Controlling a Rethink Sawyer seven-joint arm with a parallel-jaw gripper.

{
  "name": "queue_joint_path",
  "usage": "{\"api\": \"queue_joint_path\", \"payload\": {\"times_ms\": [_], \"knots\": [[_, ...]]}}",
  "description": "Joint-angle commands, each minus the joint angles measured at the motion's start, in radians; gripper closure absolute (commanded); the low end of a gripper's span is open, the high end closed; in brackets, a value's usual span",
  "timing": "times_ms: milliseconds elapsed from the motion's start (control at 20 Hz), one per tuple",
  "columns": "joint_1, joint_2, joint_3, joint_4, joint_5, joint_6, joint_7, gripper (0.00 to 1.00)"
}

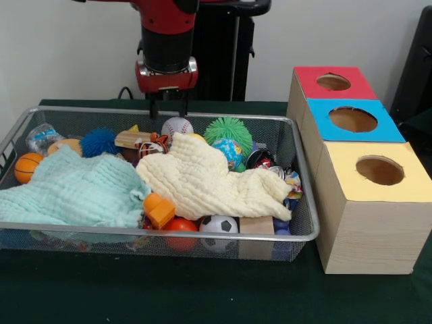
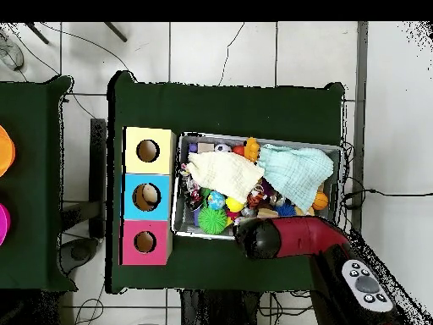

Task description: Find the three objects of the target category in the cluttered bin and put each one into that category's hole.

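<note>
The bin (image 1: 81,110) is a wide silver wire-mesh basket full of clutter. A cream cloth (image 1: 202,179) and a mint cloth (image 1: 67,189) cover much of it. Around them lie a baseball (image 1: 177,126), a green spiky ball (image 1: 228,129), a globe ball (image 1: 231,152), a blue spiky ball (image 1: 100,142), a small basketball (image 1: 27,167) and a soccer ball (image 1: 218,225). My gripper (image 1: 169,112) hangs open and empty over the bin's far rim, just behind the baseball. In the overhead view the arm's end (image 2: 258,239) covers the gripper at the bin's (image 2: 176,222) lower edge.
Three wooden boxes with round holes stand in a row beside the bin: red-topped (image 1: 334,82), blue-topped (image 1: 352,120) and yellow-topped (image 1: 380,170). They also show in the overhead view, yellow (image 2: 148,151), blue (image 2: 145,196), red (image 2: 144,242). An orange toy (image 1: 158,209) and a wooden block (image 1: 256,226) lie at the bin's front.
</note>
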Motion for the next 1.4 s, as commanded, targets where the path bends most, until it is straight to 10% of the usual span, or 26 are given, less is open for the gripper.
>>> {"api": "queue_joint_path", "payload": {"times_ms": [50, 1400], "knots": [[-0.055, -0.095, 0.137, 0.012, 0.062, 0.152, -0.140, 0.00], [-0.081, -0.037, 0.221, -0.125, 0.062, 0.105, -0.092, 0.00]]}}
